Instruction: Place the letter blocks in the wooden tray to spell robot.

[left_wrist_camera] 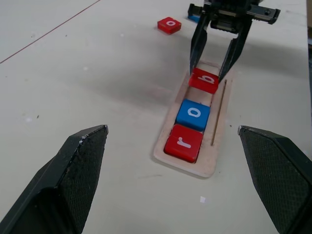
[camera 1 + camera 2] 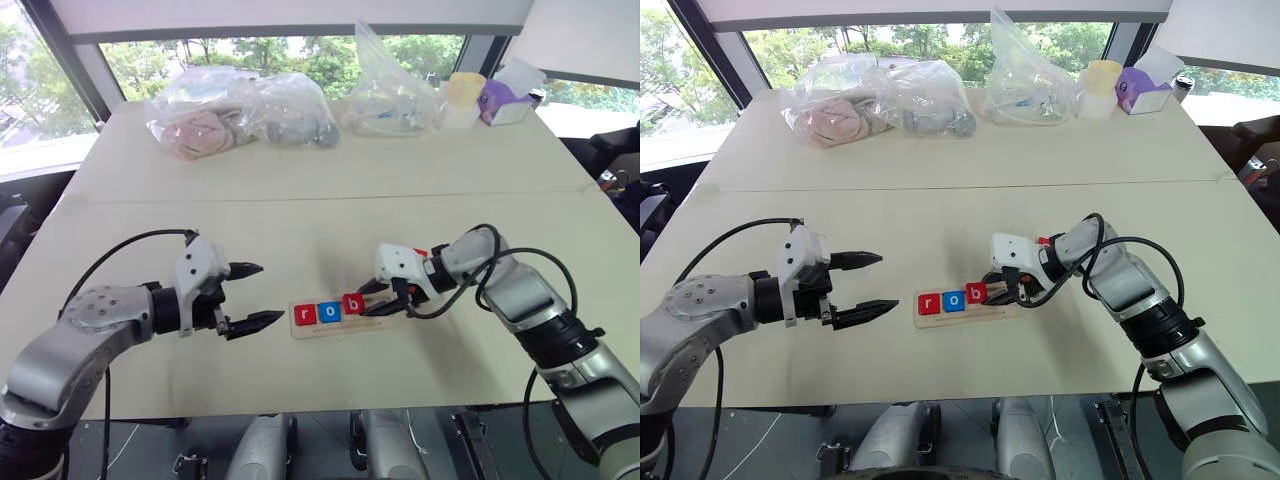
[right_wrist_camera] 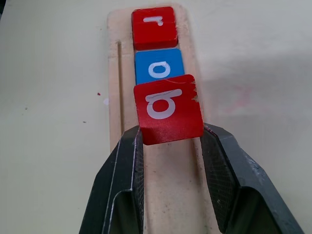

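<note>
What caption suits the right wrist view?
Right tool holds red b block over light-wood tray, beside blue o.

A pale table [image 2: 300, 190] carries the clutter along its far edge. Toward the far left corner lies a clear plastic bag [image 2: 200, 120] with something pinkish bundled inside, touching a second clear bag [image 2: 290, 110] that holds grey items. Just beside these, nearer the middle of the far edge, a third clear bag [image 2: 385, 95] stands taller, its top loose. Near the far right corner sits a pale yellow cup [image 2: 463, 98], and just beside it a purple tissue box [image 2: 505, 100] with a white tissue sticking up. A thin seam line crosses the table from side to side.
</note>
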`<state>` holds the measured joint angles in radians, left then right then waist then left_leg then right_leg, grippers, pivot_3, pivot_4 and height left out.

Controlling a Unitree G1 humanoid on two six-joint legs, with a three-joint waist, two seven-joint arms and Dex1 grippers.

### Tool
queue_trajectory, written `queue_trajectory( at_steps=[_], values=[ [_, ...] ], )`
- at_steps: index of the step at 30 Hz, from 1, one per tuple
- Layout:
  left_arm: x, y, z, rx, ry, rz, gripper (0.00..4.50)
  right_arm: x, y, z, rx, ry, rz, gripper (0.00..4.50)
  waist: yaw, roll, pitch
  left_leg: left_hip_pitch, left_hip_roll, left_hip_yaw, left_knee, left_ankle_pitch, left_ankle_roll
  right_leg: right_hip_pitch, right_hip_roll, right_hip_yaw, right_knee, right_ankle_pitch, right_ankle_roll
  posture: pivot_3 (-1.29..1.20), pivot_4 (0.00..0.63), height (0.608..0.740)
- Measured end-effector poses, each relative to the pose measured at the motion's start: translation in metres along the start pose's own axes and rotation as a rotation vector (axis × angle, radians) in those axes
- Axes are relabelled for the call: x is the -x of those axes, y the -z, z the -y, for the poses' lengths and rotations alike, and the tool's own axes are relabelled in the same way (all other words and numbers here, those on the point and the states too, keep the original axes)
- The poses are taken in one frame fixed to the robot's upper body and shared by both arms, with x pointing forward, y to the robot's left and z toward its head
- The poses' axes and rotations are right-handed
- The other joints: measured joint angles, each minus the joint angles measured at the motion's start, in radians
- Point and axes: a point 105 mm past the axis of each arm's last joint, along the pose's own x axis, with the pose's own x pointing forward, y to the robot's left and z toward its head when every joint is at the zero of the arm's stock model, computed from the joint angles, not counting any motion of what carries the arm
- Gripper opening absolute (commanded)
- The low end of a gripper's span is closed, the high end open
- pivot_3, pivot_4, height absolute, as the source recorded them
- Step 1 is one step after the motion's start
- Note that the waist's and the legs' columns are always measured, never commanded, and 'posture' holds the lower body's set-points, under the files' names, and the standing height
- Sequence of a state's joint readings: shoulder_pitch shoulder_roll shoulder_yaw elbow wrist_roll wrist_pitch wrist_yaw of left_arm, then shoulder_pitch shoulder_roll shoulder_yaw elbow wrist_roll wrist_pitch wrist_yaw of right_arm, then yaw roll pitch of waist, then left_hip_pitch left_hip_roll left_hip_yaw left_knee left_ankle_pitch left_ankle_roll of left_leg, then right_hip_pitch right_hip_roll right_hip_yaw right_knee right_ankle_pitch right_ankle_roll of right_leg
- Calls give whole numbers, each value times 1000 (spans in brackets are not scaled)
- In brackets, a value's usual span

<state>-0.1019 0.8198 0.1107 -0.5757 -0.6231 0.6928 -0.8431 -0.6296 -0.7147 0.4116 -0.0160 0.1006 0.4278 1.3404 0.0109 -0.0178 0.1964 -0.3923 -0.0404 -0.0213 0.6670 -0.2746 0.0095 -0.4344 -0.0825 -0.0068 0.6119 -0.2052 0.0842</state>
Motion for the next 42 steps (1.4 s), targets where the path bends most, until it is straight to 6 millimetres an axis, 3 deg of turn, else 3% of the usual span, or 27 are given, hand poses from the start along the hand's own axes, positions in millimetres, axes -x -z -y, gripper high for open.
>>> queue_trajectory(
  at_steps=[21, 26, 28, 34, 39, 42],
  values=[
    [0, -3, 2, -8, 6, -2, 4500, -4, -1, -3, 2, -4, -7, 1092, 0, 0, 0, 0, 0, 0, 0, 0, 0, 0, 0, 0, 0, 0, 0, 0, 150, 725],
    [-1, -3, 2, -9, 6, -2, 4500, -5, -1, -3, 1, -4, -4, 3701, 0, 0, 0, 0, 0, 0, 0, 0, 0, 0, 0, 0, 0, 0, 0, 0, 150, 725],
    [-1, -3, 2, -9, 6, -2, 4500, -5, -2, -3, 1, -3, -3, 4469, 0, 0, 0, 0, 0, 0, 0, 0, 0, 0, 1, 0, 0, 0, 0, 0, 150, 725],
    [-1, -3, 2, -8, 5, -2, 4500, -3, -7, -3, -1, 0, 17, 4469, 0, 0, 0, 0, 0, 0, 0, 0, 0, 0, 1, 0, 0, 0, 0, 0, 150, 725],
    [-1, -3, 2, -7, 5, -1, 4500, 8, -22, 13, 2, 96, 74, 4469, 0, 0, 0, 0, 0, 0, 0, 0, 0, 0, 0, 0, 0, 0, 0, 0, 150, 725],
    [-1, -3, 2, -7, 6, 0, 4500, 11, -19, 17, 5, 126, 68, 4469, 1, 0, 0, 0, 0, 0, 0, 0, 0, 0, 0, 0, 0, 0, 0, 0, 150, 725]
  ],
)
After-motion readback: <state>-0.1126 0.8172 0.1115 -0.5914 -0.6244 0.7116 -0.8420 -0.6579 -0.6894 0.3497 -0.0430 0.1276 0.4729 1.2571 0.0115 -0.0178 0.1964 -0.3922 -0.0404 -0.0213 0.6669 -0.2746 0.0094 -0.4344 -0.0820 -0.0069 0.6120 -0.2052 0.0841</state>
